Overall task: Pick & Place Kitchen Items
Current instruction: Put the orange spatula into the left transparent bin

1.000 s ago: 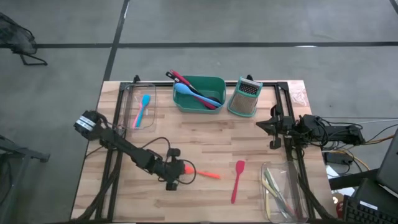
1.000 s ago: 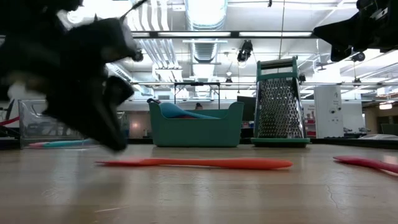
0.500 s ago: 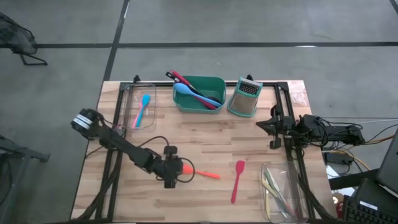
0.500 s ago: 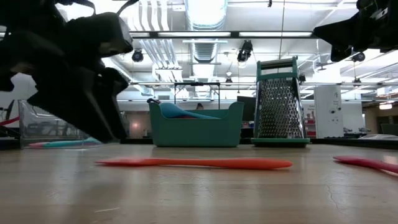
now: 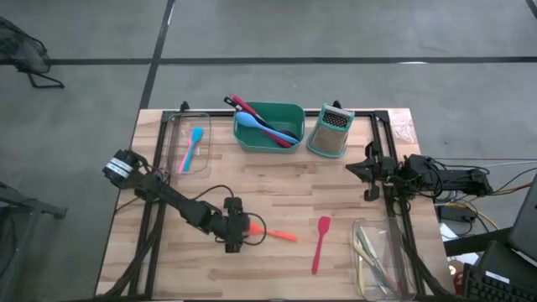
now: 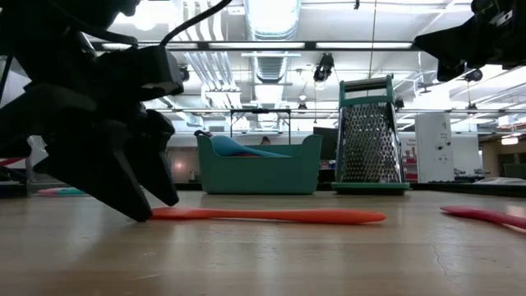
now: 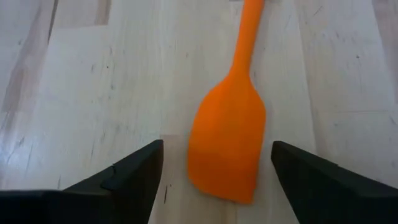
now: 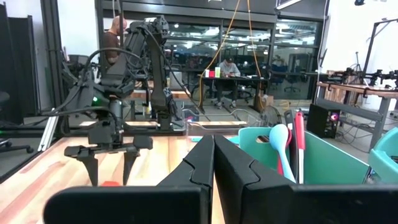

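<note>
An orange spatula [image 5: 275,236] lies flat on the wooden table, blade toward the table's left. My left gripper [image 5: 238,232] stands open over that blade [image 7: 227,143], slanting down, one finger on either side and a gap to each. In the low view its fingers [image 6: 140,193] reach down to table level at the spatula's end [image 6: 164,214]. A red spatula [image 5: 320,244] lies flat to the right. My right gripper [image 8: 214,163] is shut and waits at the table's right edge [image 5: 369,172], holding nothing.
A teal tub [image 5: 268,126] with blue, red and pink utensils and a steel grater [image 5: 330,132] stand at the far edge. A clear tray [image 5: 189,147] at far left holds a blue and a pink spoon. Another clear tray [image 5: 382,260] at near right holds pale utensils.
My left gripper has opened wide and sunk toward the table, its fingers now straddling the orange spatula's blade. The spatula has stayed where it was.
</note>
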